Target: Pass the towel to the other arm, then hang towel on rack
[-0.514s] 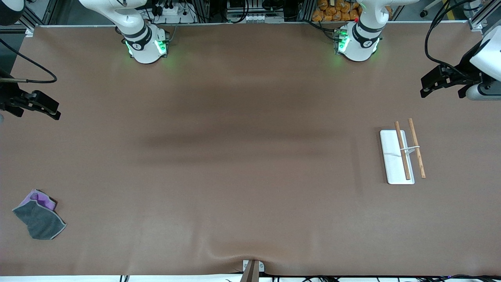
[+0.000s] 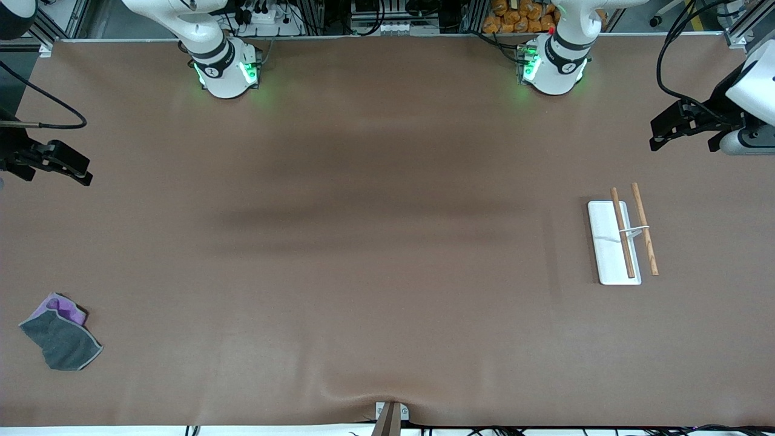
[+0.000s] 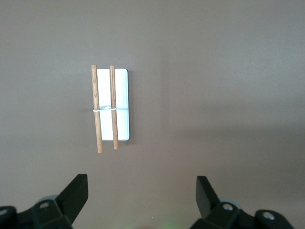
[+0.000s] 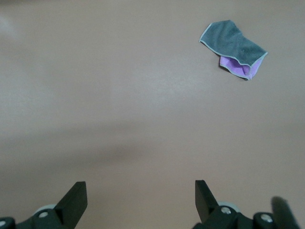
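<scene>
The towel (image 2: 60,333) lies crumpled on the table at the right arm's end, near the front camera, dark grey face up with a purple fold showing. It also shows in the right wrist view (image 4: 233,47). The rack (image 2: 620,239), a white base with two brown rods, stands at the left arm's end and shows in the left wrist view (image 3: 112,107). My right gripper (image 2: 85,172) (image 4: 141,188) hangs open and empty over the table edge at the right arm's end, apart from the towel. My left gripper (image 2: 655,138) hangs open and empty above the table at the left arm's end (image 3: 142,183).
The brown table mat (image 2: 387,242) is bare between towel and rack. A small clamp (image 2: 390,415) sits at the table's edge nearest the front camera. The arm bases (image 2: 227,72) (image 2: 554,69) stand along the edge farthest from it.
My right gripper has not moved. The towel, the rack and the left gripper have not moved.
</scene>
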